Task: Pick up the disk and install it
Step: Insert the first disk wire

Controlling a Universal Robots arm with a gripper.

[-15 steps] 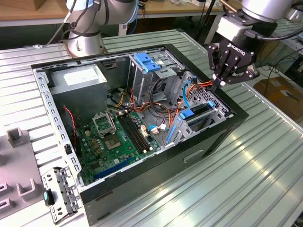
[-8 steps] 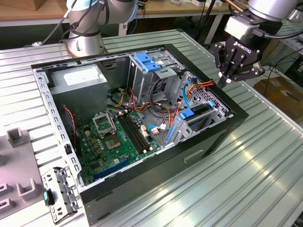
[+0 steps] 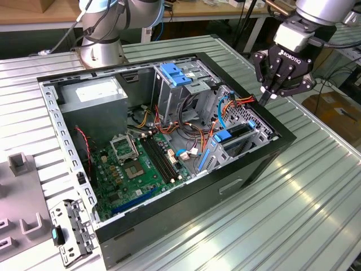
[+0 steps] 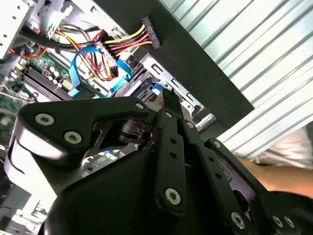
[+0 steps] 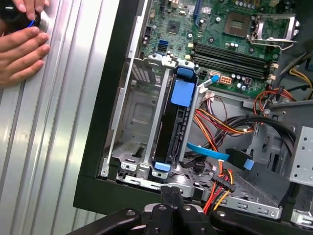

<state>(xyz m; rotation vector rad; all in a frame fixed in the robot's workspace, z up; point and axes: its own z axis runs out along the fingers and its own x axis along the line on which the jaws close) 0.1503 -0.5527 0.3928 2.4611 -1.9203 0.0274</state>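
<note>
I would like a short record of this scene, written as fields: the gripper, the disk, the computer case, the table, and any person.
gripper: black gripper, shut and holding nothing, above the case's rim on the exterior view's right
disk: rectangular hard drive in a bright blue plastic carrier rail, standing on edge in a slot of the grey metal drive cage
case: open black computer case, with a green motherboard inside
table: ribbed silver metal table
person: hand resting on the table beside the case
</note>
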